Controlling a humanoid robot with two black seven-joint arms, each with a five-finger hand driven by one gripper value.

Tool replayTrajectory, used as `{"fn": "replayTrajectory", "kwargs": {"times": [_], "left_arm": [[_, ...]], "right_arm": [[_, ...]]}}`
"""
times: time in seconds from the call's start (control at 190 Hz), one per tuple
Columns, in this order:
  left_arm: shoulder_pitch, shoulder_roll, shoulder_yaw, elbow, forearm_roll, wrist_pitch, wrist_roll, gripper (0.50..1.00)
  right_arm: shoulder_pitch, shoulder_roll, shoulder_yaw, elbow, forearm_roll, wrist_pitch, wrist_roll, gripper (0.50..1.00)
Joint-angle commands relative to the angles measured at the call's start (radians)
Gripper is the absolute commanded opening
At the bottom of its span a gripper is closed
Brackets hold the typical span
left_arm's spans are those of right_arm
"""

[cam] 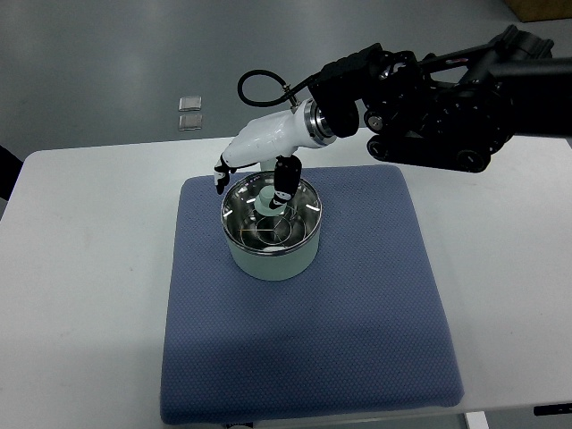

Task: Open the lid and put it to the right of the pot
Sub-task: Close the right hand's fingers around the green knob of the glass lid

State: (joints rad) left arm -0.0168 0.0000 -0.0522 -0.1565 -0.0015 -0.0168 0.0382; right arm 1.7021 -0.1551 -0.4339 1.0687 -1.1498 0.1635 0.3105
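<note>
A pale green pot (pixel 270 257) stands on the blue mat (pixel 304 340), toward its far left part. A glass lid (pixel 268 228) with a metal rim sits on the pot, its pale knob (pixel 269 202) at the far side of centre. My right hand (pixel 253 179), white with black fingers, hangs over the pot's far rim. The thumb (pixel 285 180) points down right beside the knob. The other fingertips (pixel 221 176) are out past the pot's far left edge, well apart from the knob. Nothing is closed in the hand.
The mat lies on a white table (pixel 80 268); bare mat stretches right of the pot (pixel 375 241). The black right arm (pixel 447 107) crosses above the table's far right. Two small shiny squares (pixel 190 112) lie on the floor beyond the table.
</note>
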Motion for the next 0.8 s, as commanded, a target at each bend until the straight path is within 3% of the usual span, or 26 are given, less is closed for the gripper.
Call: {"fn": "replayTrajectory", "kwargs": {"times": [0.0,0.797], "left_arm": [[0.000,0.000,0.000,0.000,0.000,0.000,0.000,1.000],[0.000,0.000,0.000,0.000,0.000,0.000,0.000,1.000]], "right_arm": [[-0.002,0.011,-0.005,-0.006,-0.008,-0.013,-0.010,0.754],[-0.047,0.034,-0.048,-0.059,-0.097,-0.048,-0.021,0.733]]}}
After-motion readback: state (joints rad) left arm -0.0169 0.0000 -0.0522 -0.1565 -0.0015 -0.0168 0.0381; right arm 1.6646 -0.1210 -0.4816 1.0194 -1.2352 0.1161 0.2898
